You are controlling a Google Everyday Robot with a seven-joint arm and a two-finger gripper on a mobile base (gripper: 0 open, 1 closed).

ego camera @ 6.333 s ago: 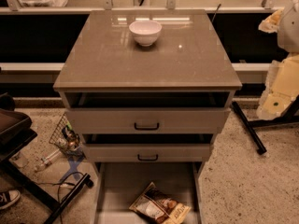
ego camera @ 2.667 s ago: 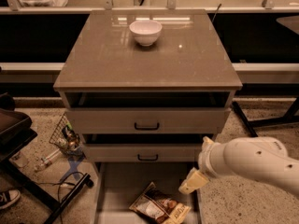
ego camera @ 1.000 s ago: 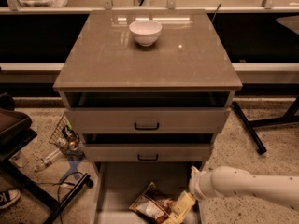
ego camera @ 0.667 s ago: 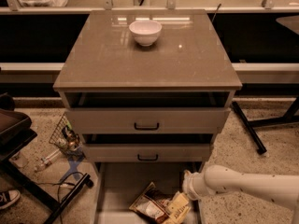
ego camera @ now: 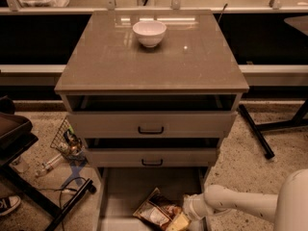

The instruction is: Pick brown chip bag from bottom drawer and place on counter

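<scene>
While the counter (ego camera: 149, 66) stands high above the gripper (ego camera: 179, 221) and the bottom drawer (ego camera: 122, 191) lies open beneath it, the brown chip bag (ego camera: 155, 210) rests against its tip, so grasping seems in hand, though whether it is clamped cannot be told, and next comes a firm hold and a lift.

Crinkly dark brown foil chip bag (ego camera: 155, 211) lies in the open pale grey bottom drawer (ego camera: 124, 191), the tan gripper (ego camera: 179, 222) at its right edge; white bowl (ego camera: 149, 32) on glossy grey-brown counter (ego camera: 120, 66).

The surface (ego camera: 192, 66) carried a white bowl (ego camera: 149, 32) near its back edge; the pincer (ego camera: 177, 221) sat low in the bottom drawer (ego camera: 120, 196), apparently touching the brown chip bag (ego camera: 155, 210).
</scene>
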